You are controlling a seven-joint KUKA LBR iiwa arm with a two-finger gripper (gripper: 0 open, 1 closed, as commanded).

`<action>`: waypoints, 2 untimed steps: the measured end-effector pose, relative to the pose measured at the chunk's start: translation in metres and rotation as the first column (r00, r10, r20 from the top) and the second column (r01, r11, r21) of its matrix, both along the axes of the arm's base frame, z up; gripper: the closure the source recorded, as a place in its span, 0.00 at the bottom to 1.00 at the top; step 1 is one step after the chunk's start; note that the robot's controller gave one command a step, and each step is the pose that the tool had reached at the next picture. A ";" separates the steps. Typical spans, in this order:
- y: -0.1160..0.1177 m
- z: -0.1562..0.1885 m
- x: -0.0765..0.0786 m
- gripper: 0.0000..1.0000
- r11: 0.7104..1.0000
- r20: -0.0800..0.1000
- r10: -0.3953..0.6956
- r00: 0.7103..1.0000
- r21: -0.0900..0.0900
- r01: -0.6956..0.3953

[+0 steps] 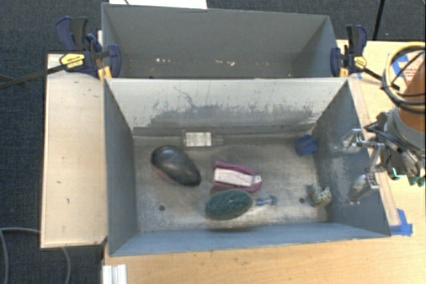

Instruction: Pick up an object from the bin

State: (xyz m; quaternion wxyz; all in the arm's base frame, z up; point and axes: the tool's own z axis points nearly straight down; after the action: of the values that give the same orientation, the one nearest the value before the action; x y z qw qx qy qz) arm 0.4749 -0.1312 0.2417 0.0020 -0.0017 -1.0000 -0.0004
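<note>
My gripper (357, 164) hangs over the bin's right wall, open, with nothing between its fingers. Nearest to it on the bin floor are a small yellowish-green lump (321, 196) in the right front corner and a small blue piece (306, 145) by the back wall. In the middle lie a maroon and white packet (236, 176) and a dark green oval brush (228, 204) with a thin blue handle. A dark grey oval thing like a computer mouse (174, 166) rests to the left.
A small silvery rectangular block (198, 140) sits at the foot of the back wall, left of centre. The bin's walls slope steeply down to the floor. The arm comes in from the right, with cables at its wrist.
</note>
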 end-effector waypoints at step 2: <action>0.127 -0.168 0.052 0.00 0.998 0.017 -0.060 0.998 0.001 0.060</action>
State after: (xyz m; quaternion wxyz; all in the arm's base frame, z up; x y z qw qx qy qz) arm 0.5267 -0.0039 0.0736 -0.0063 -0.0316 -0.9995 -0.0006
